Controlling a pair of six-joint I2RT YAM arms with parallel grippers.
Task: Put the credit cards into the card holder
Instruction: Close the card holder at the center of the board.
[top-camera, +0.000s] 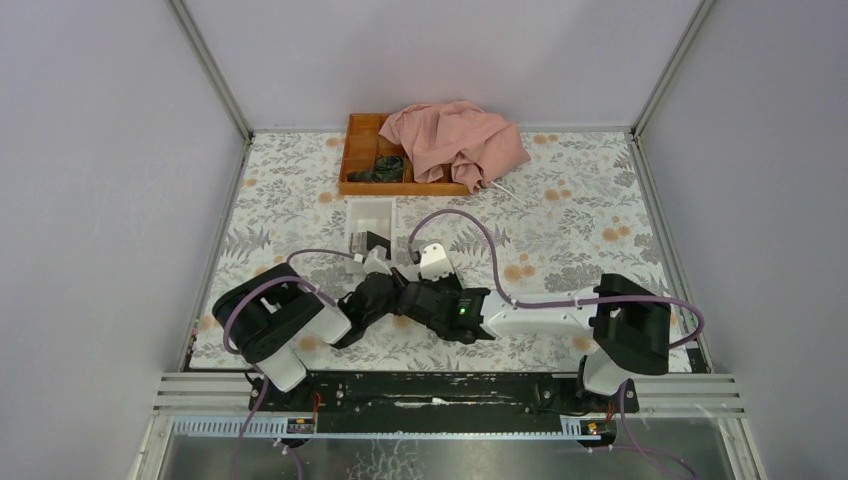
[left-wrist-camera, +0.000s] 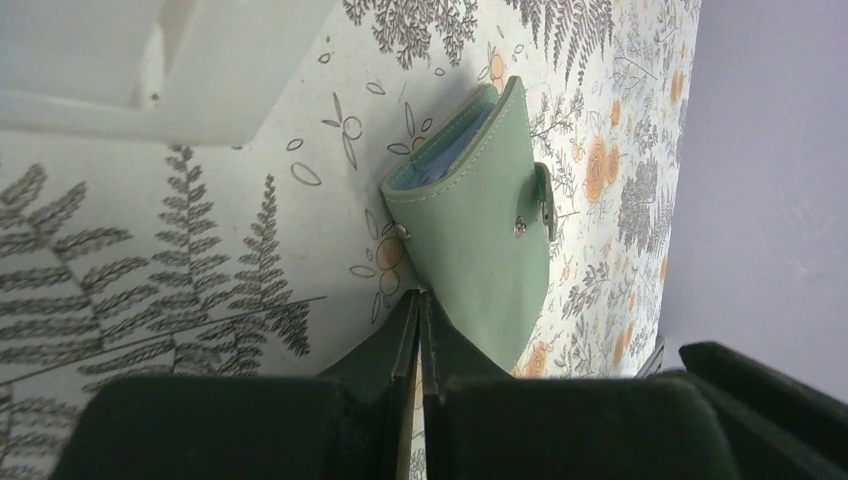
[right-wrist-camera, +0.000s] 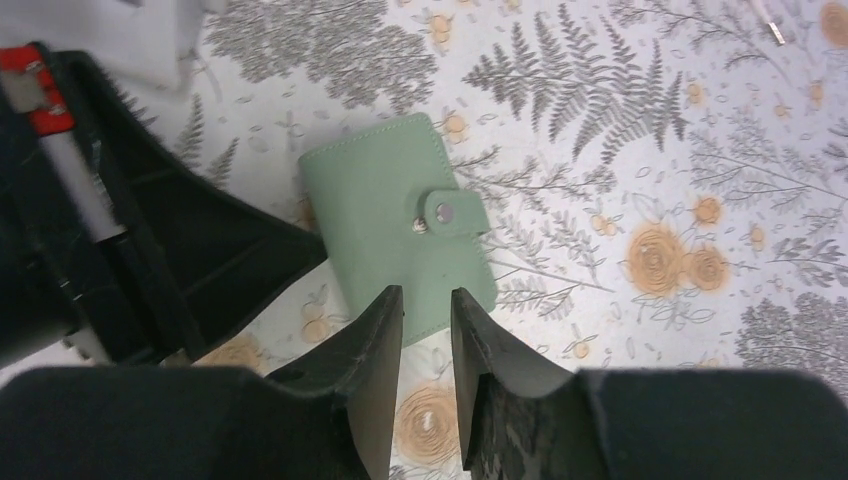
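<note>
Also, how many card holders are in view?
1. The card holder lies closed on the table, by the left gripper and right gripper. Others may hide under the pink cloth.

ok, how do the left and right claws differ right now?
The left black two-finger claw has its fingers pressed together. The right black two-finger claw has its fingers parted with a clear gap. The left tip sits at a side edge of the folded grey-green card holder, while the right hovers over its near edge. Both are black and sit at the same holder.

left tool (left-wrist-camera: 419, 305) beside card holder (left-wrist-camera: 480, 220), white box (left-wrist-camera: 150, 80) near, bare table (right-wrist-camera: 620, 150) opposite
</note>
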